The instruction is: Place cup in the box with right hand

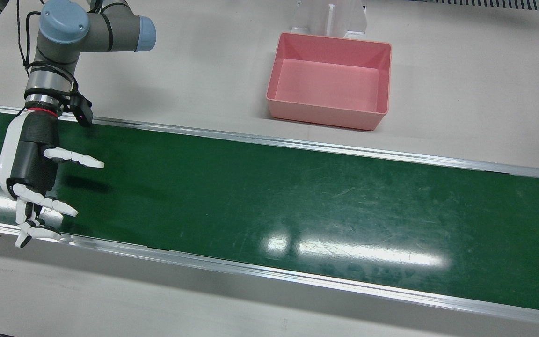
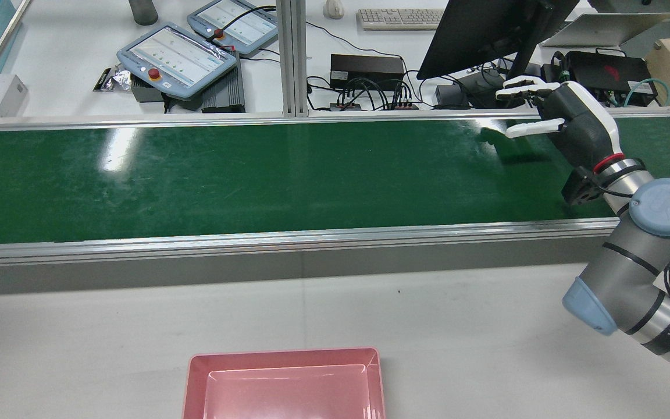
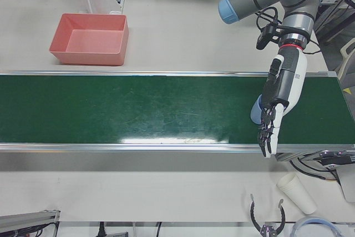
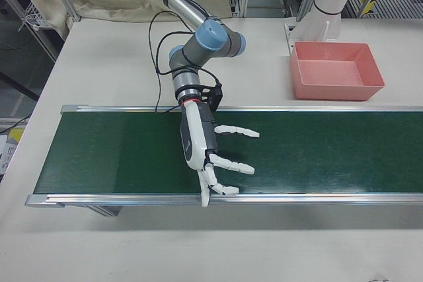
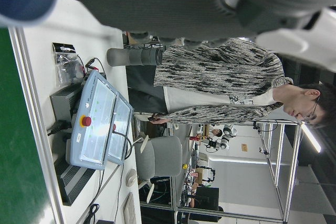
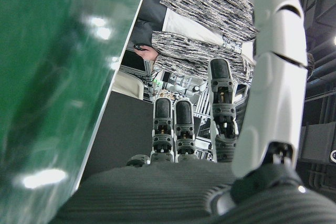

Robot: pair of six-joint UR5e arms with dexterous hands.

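Observation:
My right hand [image 1: 31,173] hovers over one end of the green conveyor belt [image 1: 297,196], fingers spread, open and empty. It also shows in the rear view [image 2: 567,125] and the right-front view [image 4: 205,146]. The pink box [image 1: 325,114] stands empty on the table on the robot's side of the belt, well to the side of that hand; it also shows in the rear view [image 2: 282,356]. In the left-front view my left hand [image 3: 283,90] hangs over the belt's other end with fingers straight. A light blue cup-like object [image 3: 256,110] sits on the belt beside it, partly hidden.
A white paper cup [image 3: 297,192] lies on its side on the operators' table past the belt. Teach pendants [image 2: 178,52], a keyboard [image 2: 399,17] and a monitor [image 2: 486,29] stand beyond the belt. A white post [image 1: 330,18] rises behind the box.

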